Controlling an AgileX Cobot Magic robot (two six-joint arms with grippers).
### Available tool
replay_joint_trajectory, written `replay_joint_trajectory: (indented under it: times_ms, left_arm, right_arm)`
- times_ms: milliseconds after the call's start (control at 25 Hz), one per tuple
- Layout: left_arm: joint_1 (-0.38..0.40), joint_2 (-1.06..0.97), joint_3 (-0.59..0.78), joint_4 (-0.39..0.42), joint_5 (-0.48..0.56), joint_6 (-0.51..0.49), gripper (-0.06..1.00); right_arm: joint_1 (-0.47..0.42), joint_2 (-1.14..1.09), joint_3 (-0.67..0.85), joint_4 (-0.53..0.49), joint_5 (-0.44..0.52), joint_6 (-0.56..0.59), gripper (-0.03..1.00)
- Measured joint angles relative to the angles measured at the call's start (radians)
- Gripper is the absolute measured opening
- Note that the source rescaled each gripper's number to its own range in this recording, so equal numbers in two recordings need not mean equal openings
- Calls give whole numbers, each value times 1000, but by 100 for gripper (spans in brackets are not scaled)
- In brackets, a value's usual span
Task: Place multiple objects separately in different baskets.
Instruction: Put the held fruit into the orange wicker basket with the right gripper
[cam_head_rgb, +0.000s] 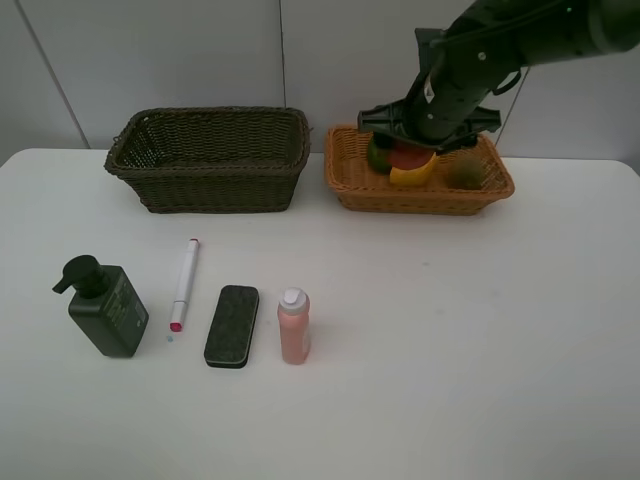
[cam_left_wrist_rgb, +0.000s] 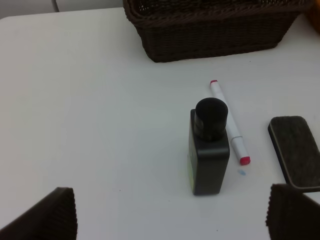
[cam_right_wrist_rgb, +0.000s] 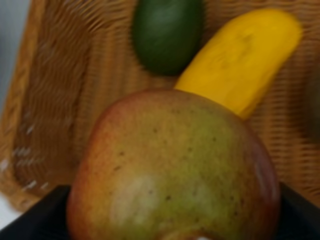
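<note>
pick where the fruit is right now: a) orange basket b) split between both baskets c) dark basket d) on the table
a: the yellow fruit and the green fruit lie in the orange basket, and no fruit shows in the dark basket.

No readable text; pump bottle (cam_head_rgb: 108, 310) label print too small.

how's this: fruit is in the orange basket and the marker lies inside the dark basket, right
No: the marker lies on the table, not inside the dark basket, as the exterior high view shows. Fruit is in the orange basket.
</note>
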Motion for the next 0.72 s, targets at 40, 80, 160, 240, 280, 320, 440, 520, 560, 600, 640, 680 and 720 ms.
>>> replay_joint_trajectory:
  times_ms: [40,80,160,240,280,320,440,520,560,600,640,680,720]
  left_arm:
    - [0,0,0,0,0,0,100]
    - [0,0,0,0,0,0,100]
    - [0,0,0,0,0,0,100]
    - [0,0,0,0,0,0,100]
    - [0,0,0,0,0,0,100]
    - [0,0,0,0,0,0,100]
    - [0,0,0,0,0,0,100]
    - [0,0,0,0,0,0,100]
    - [0,0,0,0,0,0,100]
    - [0,0,0,0,0,0,100]
    - [0,0,0,0,0,0,100]
    - [0,0,0,0,0,0,100]
    - [0,0,0,0,0,0,100]
  right_arm:
    - [-28,0,0,0,-13,0,68]
    - [-53,0,0,0,-27,0,68]
    - [-97,0,0,-1,-54,0,68]
    - [-134,1,0,-4,-80,0,68]
    - [-151,2,0,-4,-91,0,68]
    - [-166,5,0,-4,-100,0,68]
    - [-193,17,0,-5,-129,0,68]
    - [-200,32,0,-6,-146,0,68]
    - [-200,42,0,-8,-157,0,68]
    - [-200,50,0,-8,-172,0,68]
    - [-200,61,0,-8,-184,0,68]
    - [-200,71,0,-8,-197,0,68]
    - [-200,81,0,-10,-208,0,68]
